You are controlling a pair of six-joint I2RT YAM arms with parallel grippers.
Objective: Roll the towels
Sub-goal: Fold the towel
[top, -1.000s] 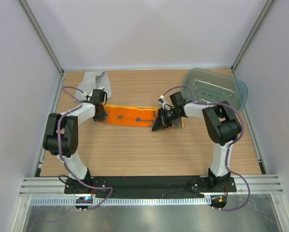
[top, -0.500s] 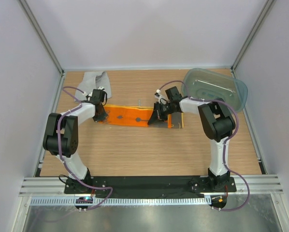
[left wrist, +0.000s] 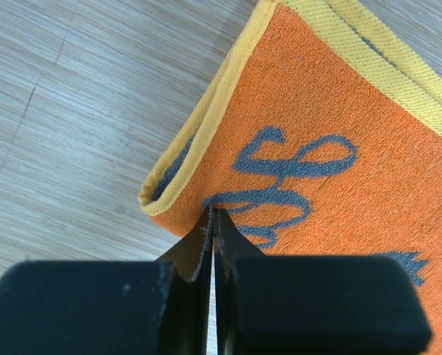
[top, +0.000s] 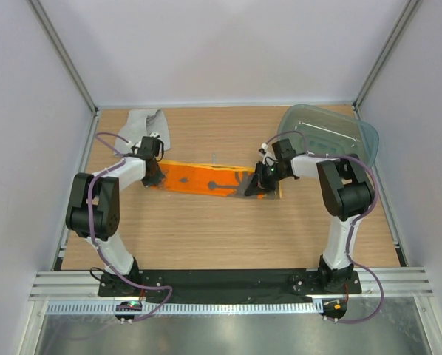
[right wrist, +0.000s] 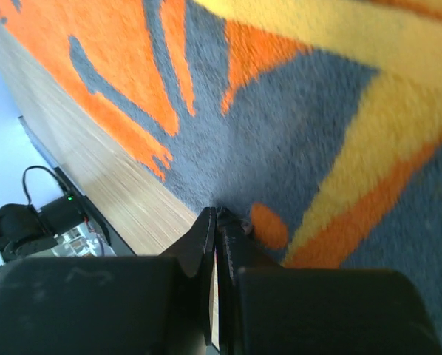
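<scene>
The orange towel [top: 206, 179] lies stretched flat on the tabletop [top: 206, 237]. The left hand [top: 153, 176] and right hand [top: 259, 183] are both clenched empty, tips pressing its ends. It looks soft, light and floppy (likely to bunch); pinch a hemmed corner.

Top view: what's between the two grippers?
The orange towel, flat as a long strip, spans from the left gripper to the right gripper; nothing else there in the top view.

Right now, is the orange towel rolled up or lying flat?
Flat, not rolled: the orange towel lies as a long strip on the table; doubled layers at its corner show it is folded.
</scene>
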